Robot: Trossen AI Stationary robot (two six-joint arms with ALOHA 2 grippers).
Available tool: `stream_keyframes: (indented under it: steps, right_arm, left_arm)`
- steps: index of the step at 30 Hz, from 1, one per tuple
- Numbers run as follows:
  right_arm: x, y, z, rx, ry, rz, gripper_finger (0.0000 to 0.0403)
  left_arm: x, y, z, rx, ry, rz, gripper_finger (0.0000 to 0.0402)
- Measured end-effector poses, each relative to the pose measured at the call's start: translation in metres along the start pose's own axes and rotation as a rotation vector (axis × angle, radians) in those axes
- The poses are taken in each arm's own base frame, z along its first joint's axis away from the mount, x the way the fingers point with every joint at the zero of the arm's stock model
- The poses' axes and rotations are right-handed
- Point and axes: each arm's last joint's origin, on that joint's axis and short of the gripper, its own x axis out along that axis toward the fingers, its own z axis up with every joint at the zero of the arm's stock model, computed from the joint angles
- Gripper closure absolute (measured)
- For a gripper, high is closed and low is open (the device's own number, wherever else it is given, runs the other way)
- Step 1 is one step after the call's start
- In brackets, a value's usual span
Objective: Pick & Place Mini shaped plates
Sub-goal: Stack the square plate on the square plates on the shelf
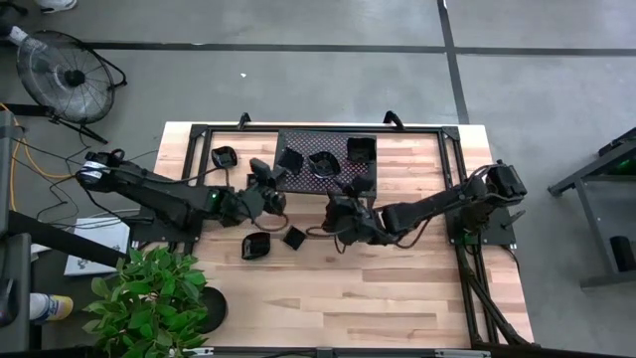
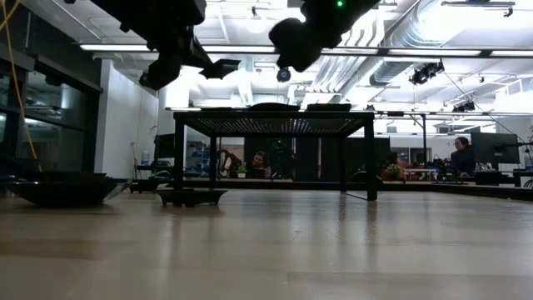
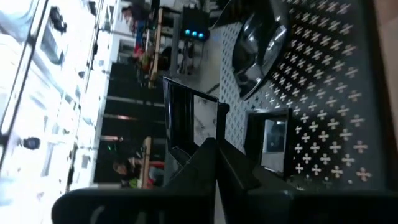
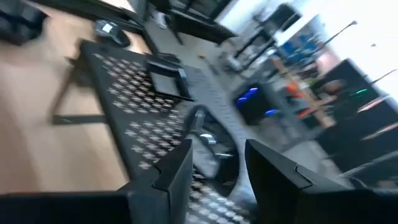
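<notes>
Both arms hang over the middle of the table, just in front of the rack. The left gripper sits at the rack's front left corner with its fingers pressed together, a small square plate between them. The right gripper is near the rack's front edge, fingers spread apart with a clear gap and nothing held.

Three plates are up on the rack: a square one at the left, a round scalloped one in the middle and another square one at the right. Three more lie on the wood: one left of the rack, one in front of the left gripper, and a small square one between the two grippers (tilted, resting like a diamond).

From table height the rack stands on its legs, and a shallow plate sits close at the left
</notes>
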Motion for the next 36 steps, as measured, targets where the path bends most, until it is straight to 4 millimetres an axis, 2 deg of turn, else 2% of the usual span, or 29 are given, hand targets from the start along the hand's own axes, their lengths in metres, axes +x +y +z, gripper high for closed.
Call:
stream_keyframes:
  steps: [7, 19, 26, 36]
  right_arm:
    - [0.003, 0.003, 0.000, 0.185, 0.005, 0.157, 0.0261]
    - [0.009, 0.001, 0.002, 0.236, -0.001, 0.227, 0.0260]
    - [0.016, -0.001, 0.003, 0.254, 0.000, 0.268, 0.0261]
    - [0.017, -0.001, 0.002, 0.245, 0.009, 0.308, 0.0261]
  left_arm:
    - [0.004, 0.001, -0.003, -0.097, 0.019, 0.005, 0.0401]
    - [0.010, -0.005, -0.013, -0.113, 0.060, -0.068, 0.0401]
    - [0.022, -0.008, -0.012, -0.012, 0.077, -0.095, 0.0401]
    - [0.044, -0.010, 0.012, 0.048, 0.156, -0.119, 0.0401]
